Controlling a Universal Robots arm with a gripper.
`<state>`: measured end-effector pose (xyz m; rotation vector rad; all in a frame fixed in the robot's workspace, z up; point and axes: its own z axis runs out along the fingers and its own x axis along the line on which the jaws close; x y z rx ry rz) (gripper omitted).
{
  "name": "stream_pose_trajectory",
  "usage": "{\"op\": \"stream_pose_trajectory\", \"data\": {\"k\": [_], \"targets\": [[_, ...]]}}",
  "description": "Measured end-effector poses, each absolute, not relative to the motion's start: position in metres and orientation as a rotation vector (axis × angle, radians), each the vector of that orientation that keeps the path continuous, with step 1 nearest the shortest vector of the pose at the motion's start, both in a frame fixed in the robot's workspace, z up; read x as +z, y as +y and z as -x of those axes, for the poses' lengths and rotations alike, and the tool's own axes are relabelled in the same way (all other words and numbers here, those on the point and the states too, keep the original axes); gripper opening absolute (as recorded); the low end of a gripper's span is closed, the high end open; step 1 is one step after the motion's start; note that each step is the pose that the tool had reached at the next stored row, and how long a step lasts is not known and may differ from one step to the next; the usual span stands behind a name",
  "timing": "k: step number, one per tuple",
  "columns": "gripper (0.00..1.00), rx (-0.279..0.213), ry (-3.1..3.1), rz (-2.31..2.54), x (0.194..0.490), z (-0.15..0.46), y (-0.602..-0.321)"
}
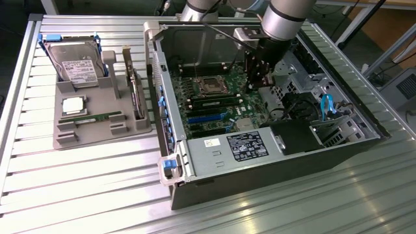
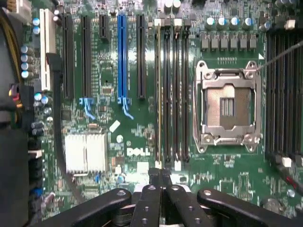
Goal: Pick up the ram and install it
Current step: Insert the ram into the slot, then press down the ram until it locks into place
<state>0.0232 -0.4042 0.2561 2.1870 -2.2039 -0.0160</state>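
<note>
One ram, a narrow green stick, stands seated in a memory slot of the motherboard inside the open computer case; in the wrist view it appears edge-on beside the empty black slots. A second ram stands on its edge in the grey holder at the exterior view's left. My gripper hangs inside the case above the board, just past the end of the memory slots. In the wrist view my gripper is shut, its fingers pressed together with nothing between them.
The empty processor socket lies beside the memory slots. The grey holder carries a hard drive, a silver processor and an upright expansion card. Case walls, a power supply and a drive cage hem in the board.
</note>
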Motion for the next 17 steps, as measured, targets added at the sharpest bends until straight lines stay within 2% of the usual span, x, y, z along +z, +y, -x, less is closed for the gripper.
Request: {"op": "stream_pose_trajectory", "data": {"k": [3,6,15,17], "targets": [[0.1,-0.016,-2.204,-2.187,0.269,-0.036,-0.404],[0.1,-0.016,-2.204,-2.187,0.269,-0.038,-0.404],[0.1,-0.015,-2.203,-2.187,0.233,-0.007,-0.401],[0.1,-0.013,-2.205,-2.188,0.24,-0.007,-0.401]]}}
